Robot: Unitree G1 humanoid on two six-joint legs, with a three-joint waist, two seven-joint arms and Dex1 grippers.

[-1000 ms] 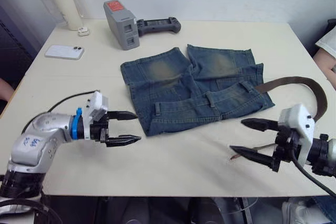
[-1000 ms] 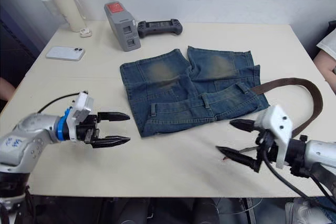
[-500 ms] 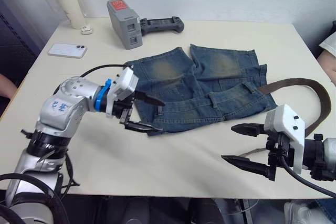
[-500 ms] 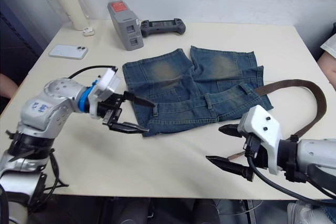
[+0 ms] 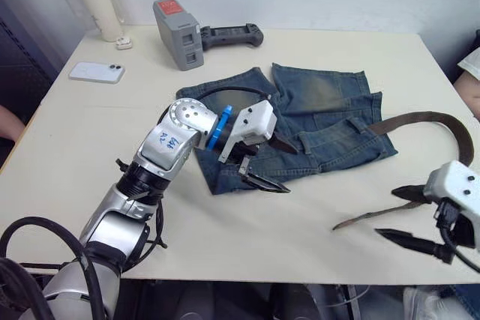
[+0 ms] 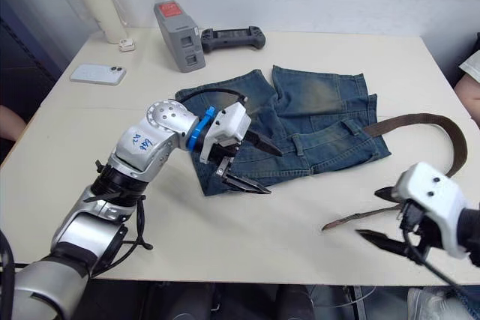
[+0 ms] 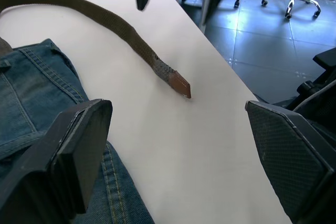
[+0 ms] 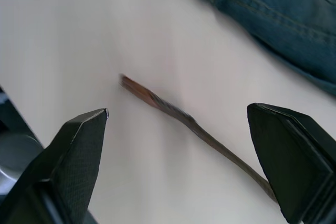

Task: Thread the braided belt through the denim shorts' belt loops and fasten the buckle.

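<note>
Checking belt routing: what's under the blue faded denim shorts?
The blue faded denim shorts lie on the beige table. The brown braided belt runs under their waist corner; its covered part and buckle cannot be seen.

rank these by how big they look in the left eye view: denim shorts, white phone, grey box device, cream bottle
1. denim shorts, by far the largest.
2. grey box device.
3. cream bottle, close to the box; it stands farther back, so this ranking is unsure.
4. white phone, the smallest.
</note>
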